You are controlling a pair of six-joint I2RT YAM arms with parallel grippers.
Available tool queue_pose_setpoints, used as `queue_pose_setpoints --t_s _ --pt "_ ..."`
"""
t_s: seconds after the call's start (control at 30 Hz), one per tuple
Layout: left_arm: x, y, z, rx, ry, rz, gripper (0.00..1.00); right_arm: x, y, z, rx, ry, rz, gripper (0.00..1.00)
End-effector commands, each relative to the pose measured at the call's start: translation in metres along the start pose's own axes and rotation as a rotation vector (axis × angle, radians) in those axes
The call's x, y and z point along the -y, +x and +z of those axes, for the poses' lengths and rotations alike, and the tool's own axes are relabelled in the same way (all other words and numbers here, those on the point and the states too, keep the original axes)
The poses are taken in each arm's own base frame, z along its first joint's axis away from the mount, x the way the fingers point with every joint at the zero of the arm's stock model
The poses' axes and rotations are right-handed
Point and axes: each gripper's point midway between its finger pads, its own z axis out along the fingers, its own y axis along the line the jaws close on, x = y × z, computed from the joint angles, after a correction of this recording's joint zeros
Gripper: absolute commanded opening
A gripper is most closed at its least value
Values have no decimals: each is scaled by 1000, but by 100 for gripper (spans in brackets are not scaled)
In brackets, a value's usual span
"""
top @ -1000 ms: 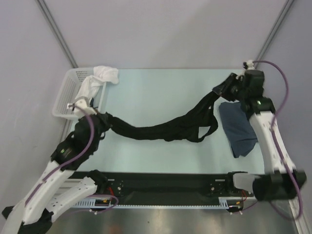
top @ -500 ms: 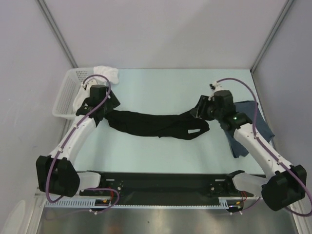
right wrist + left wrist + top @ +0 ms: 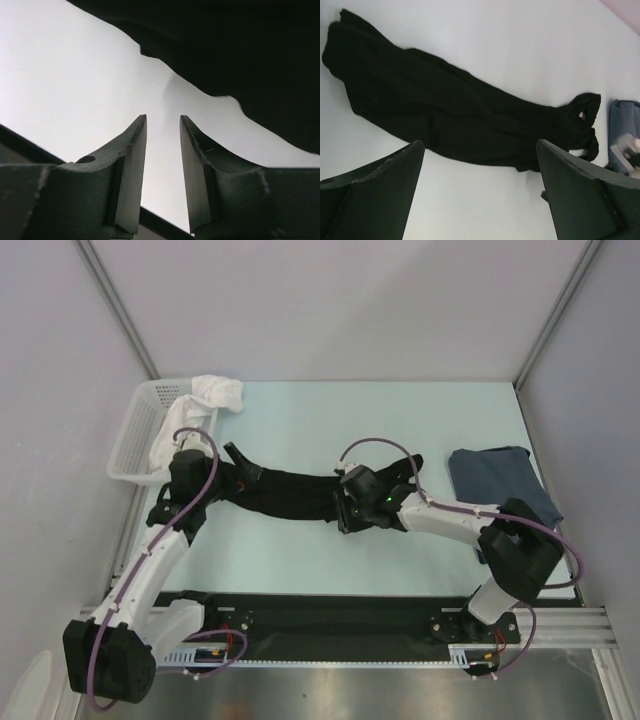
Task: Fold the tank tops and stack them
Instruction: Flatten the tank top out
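The black tank top (image 3: 300,498) lies in a long crumpled band across the middle of the table, also in the left wrist view (image 3: 455,120). The slate-blue tank top (image 3: 495,478) lies folded at the right (image 3: 625,120). My left gripper (image 3: 238,468) hovers over the black top's left end, open wide with nothing between its fingers (image 3: 370,192). My right gripper (image 3: 343,512) sits at the near edge of the black top's middle. It is open by a narrow gap (image 3: 163,120) with only table showing between the fingers, and the black cloth (image 3: 250,60) is just beyond.
A white lattice basket (image 3: 135,435) stands at the back left with a white cloth (image 3: 212,392) draped over its rim. The black base rail (image 3: 340,615) runs along the near edge. Slanted frame poles stand at both back corners.
Both grippers have opened and let go of the black top, which dropped from a stretched span to the table. The right arm swung left to its middle; the left arm moved down.
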Motion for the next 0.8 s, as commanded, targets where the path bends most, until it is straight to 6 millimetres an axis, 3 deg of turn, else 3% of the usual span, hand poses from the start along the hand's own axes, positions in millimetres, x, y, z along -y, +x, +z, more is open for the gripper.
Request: queue_pose_setpoints --t_s 0.0,0.07,0.13,0.3,0.6,0.73,0.77 --pt "11 11 -8 11 114 13 99 -16 -21 21 64 5 20 37" --pt "6 20 -8 14 124 14 99 -19 -19 31 50 7 31 38" --pt "4 24 -7 14 126 19 99 -19 -19 41 53 23 58 46" --pt "-3 39 1 -12 130 18 97 -17 -27 53 71 66 91 47" --pt "-6 37 6 -3 121 38 96 -19 -32 76 58 169 72 48" --pt "-5 36 4 5 122 43 96 -13 -31 82 45 231 58 33" --pt "-5 36 4 5 123 43 96 -10 -29 81 33 249 47 19"
